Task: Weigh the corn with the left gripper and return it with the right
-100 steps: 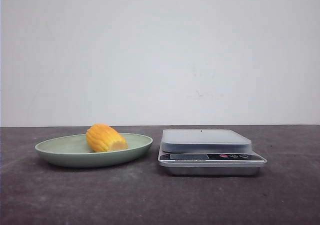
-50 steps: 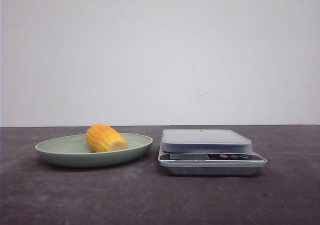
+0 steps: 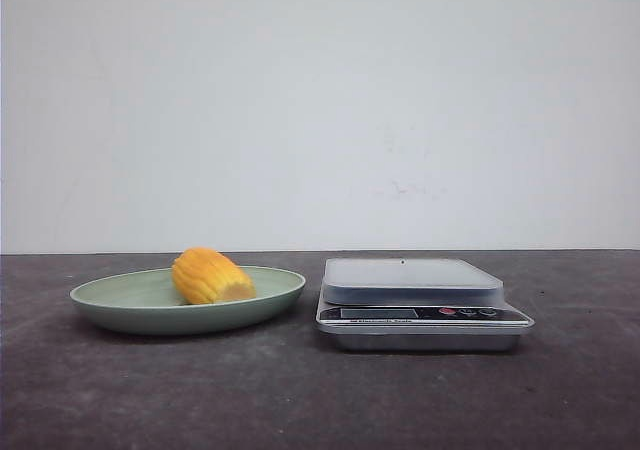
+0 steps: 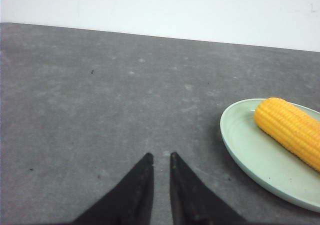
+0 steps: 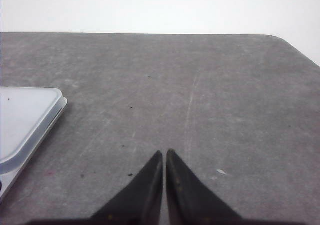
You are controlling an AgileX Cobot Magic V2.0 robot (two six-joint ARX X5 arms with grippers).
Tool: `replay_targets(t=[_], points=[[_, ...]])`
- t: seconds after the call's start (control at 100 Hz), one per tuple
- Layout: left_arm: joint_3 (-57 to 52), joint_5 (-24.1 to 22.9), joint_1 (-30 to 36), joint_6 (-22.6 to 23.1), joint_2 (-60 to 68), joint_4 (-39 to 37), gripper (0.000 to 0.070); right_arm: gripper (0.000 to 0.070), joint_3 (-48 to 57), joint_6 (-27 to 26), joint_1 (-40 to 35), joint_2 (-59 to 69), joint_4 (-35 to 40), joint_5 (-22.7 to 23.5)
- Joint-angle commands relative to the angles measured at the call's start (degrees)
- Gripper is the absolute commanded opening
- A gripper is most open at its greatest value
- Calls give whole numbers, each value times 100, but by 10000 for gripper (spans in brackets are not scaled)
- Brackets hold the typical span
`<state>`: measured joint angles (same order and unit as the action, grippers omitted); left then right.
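Observation:
The corn, a stubby yellow-orange cob piece, lies on a pale green plate at the left of the table. It also shows in the left wrist view on the plate. A silver kitchen scale stands right of the plate with nothing on its platform. My left gripper hangs over bare table beside the plate, apart from the corn, its fingers a narrow gap apart and empty. My right gripper is shut and empty over bare table beside the scale. Neither gripper shows in the front view.
The table is dark grey with a white wall behind it. Its far right corner shows in the right wrist view. Bare table lies in front of the plate and the scale.

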<state>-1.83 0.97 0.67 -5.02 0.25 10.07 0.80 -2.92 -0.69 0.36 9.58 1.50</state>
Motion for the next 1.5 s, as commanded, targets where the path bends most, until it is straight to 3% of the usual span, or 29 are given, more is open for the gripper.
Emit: replay_targets(t=[0.0, 0.19, 0.32, 0.48, 0.63, 0.85, 1.02, 1.06, 1.11, 1.13, 1.19, 1.23, 1.26, 1.49], points=[[103, 13, 9, 92, -7, -85, 15, 4, -22, -116, 7, -13, -52, 11], [103, 13, 9, 87, -7, -103, 15, 4, -22, -146, 7, -13, 50, 15], [103, 4, 9, 125, -7, -138, 14, 4, -22, -450, 7, -13, 46, 15], [103, -289, 7, 103, -7, -343, 14, 4, -2, -597, 7, -13, -33, 15], [-52, -323, 9, -1196, 7, -732, 14, 3, 411, -1307, 7, -2, 122, 9], [-1325, -372, 11, -1652, 822, -509, 14, 3, 1891, -1451, 7, 837, 680, 155], [-2876, 15, 11, -1379, 1954, 68, 17, 3, 3246, -1285, 7, 1801, 1019, 442], [-3259, 166, 11, -1239, 2216, 269, 64, 10, 3515, -1281, 7, 1976, 1078, 479], [-3696, 313, 11, -1189, 2498, 535, 227, 83, 3814, -1281, 4, 2159, 1185, 474], [-3888, 363, 11, -1189, 2625, 645, 334, 144, 3923, -1268, 4, 2225, 1217, 472], [-4242, 474, 13, -1191, 2861, 800, 493, 343, 4186, -1156, 0, 2376, 1266, 470], [-4457, 557, 20, -1189, 3010, 861, 496, 445, 4332, -1121, -20, 2457, 1303, 476], [-4592, 608, 46, -1178, 3123, 863, 485, 482, 4433, -1121, -50, 2509, 1329, 479], [-5764, 778, 791, -1029, 4448, 1303, 469, 485, 5075, -863, -407, 2876, 1805, 621]])
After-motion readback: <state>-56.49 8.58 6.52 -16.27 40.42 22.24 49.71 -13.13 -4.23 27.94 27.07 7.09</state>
